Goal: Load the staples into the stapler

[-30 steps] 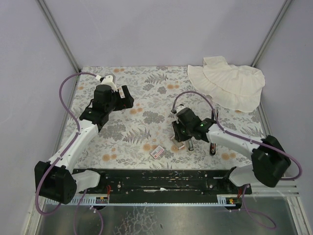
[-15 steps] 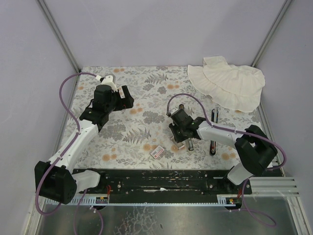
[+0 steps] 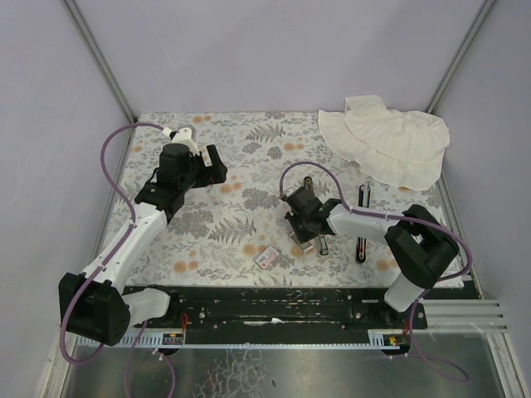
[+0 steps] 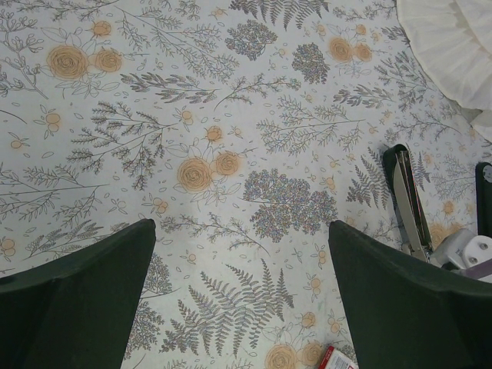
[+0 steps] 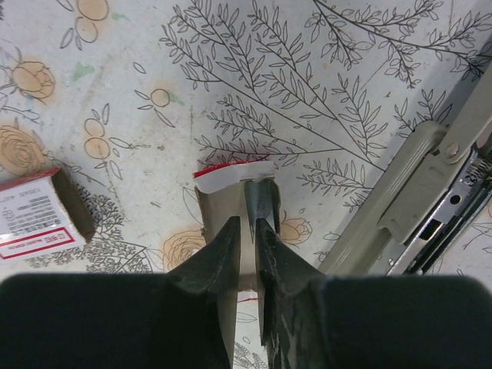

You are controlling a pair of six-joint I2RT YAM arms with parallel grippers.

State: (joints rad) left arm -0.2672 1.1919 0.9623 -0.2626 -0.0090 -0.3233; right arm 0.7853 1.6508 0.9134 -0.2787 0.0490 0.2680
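The staples' tray (image 5: 227, 194), white card with a red edge, lies on the floral cloth; it shows in the top view (image 3: 302, 244) too. A dark grey strip of staples (image 5: 261, 198) stands in it. My right gripper (image 5: 247, 224) is pinched on that strip from above, jaws almost together; in the top view the right gripper (image 3: 299, 229) sits over the tray. The empty sleeve (image 5: 37, 217) lies to its left, also visible in the top view (image 3: 267, 258). The stapler (image 5: 430, 192) lies opened to the right (image 3: 322, 243). My left gripper (image 4: 242, 231) is open and empty, far left (image 3: 210, 166).
A second long black part (image 3: 360, 249) lies right of the stapler, partly under my right arm. A white frilled cloth (image 3: 386, 145) is heaped at the back right. The stapler's open end (image 4: 407, 201) and a sleeve corner (image 4: 338, 360) show in the left wrist view.
My right arm has swung its elbow in and its gripper has lowered onto the tray. The left arm has not moved.
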